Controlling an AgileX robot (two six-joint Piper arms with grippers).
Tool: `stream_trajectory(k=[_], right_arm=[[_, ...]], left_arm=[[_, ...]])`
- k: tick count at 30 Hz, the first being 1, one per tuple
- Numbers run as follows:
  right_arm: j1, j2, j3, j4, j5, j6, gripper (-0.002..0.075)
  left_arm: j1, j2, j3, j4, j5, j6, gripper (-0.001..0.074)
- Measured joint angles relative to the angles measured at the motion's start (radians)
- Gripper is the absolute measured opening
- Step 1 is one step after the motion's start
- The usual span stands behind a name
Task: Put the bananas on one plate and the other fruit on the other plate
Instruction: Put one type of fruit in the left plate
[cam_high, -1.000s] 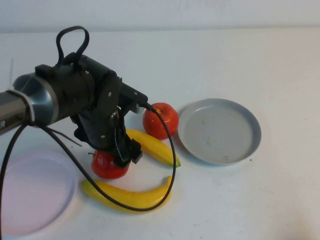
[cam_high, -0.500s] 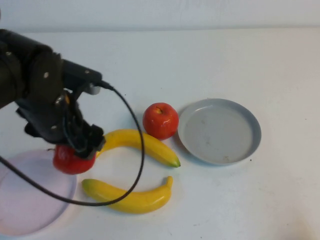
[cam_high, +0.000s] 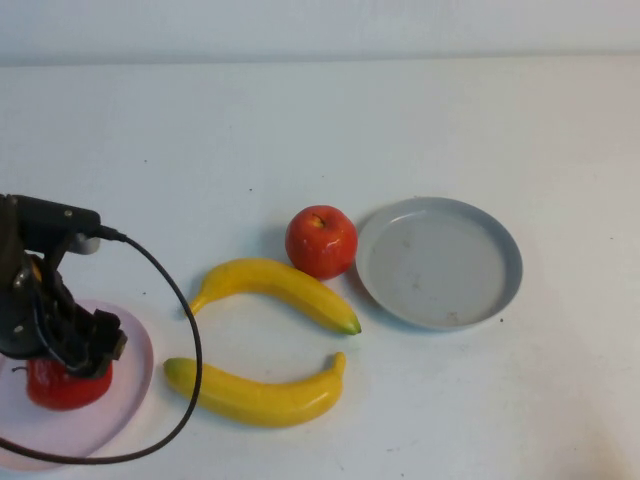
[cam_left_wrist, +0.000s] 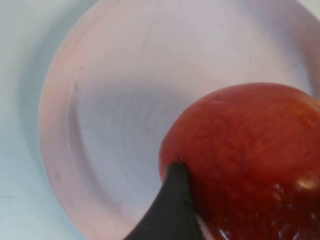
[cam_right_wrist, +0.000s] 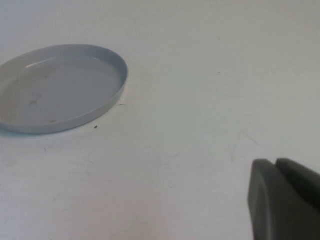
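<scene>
My left gripper (cam_high: 65, 370) is shut on a red apple (cam_high: 62, 384) and holds it over the pale pink plate (cam_high: 128, 385) at the front left. In the left wrist view the apple (cam_left_wrist: 245, 155) fills the lower right, above the pink plate (cam_left_wrist: 100, 130). A second red apple (cam_high: 321, 241) sits by the grey-blue plate (cam_high: 440, 262). Two yellow bananas lie between the plates: one (cam_high: 275, 288) farther back, one (cam_high: 255, 393) nearer the front. My right gripper (cam_right_wrist: 280, 200) is shut and empty, out of the high view, near the grey-blue plate (cam_right_wrist: 60, 87).
The left arm's black cable (cam_high: 185, 330) loops over the table beside the bananas. The table is white, with open surface behind the fruit and to the right of the grey-blue plate.
My left gripper has carried the apple leftward from beside the bananas to over the pink plate, and a little higher. The other fruit and the grey-blue plate have not moved.
</scene>
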Motion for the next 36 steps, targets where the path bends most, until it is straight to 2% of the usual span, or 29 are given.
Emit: stream_trajectory(k=[2,6,13,16,20,25,30,36], right_arm=[[0.0,0.0,0.0,0.0,0.0,0.0,-0.0015],[0.0,0.0,0.0,0.0,0.0,0.0,-0.0015],[0.0,0.0,0.0,0.0,0.0,0.0,-0.0015],[0.0,0.0,0.0,0.0,0.0,0.0,-0.0015],[0.0,0.0,0.0,0.0,0.0,0.0,-0.0015],[0.0,0.0,0.0,0.0,0.0,0.0,-0.0015],[0.0,0.0,0.0,0.0,0.0,0.0,-0.0015],[0.0,0.0,0.0,0.0,0.0,0.0,-0.0015]], left_arm=[[0.004,0.0,0.004,-0.003,-0.022,0.002,0.0592],[0.005,0.0,0.005,-0.015,-0.05,0.002,0.0666],[0.0,-0.011,0.005,0.005,-0.076,-0.001,0.0668],[-0.052,-0.036,-0.012,0.008,-0.098,-0.029,0.0668],[-0.169,-0.015,-0.122,-0.018,-0.132,-0.035,0.0668],[-0.277,0.139,-0.332,-0.031,-0.148,-0.026,0.0668],[-0.334,0.326,-0.518,-0.042,-0.151,-0.002,0.0669],[-0.362,0.464,-0.662,-0.052,-0.151,0.047,0.0669]])
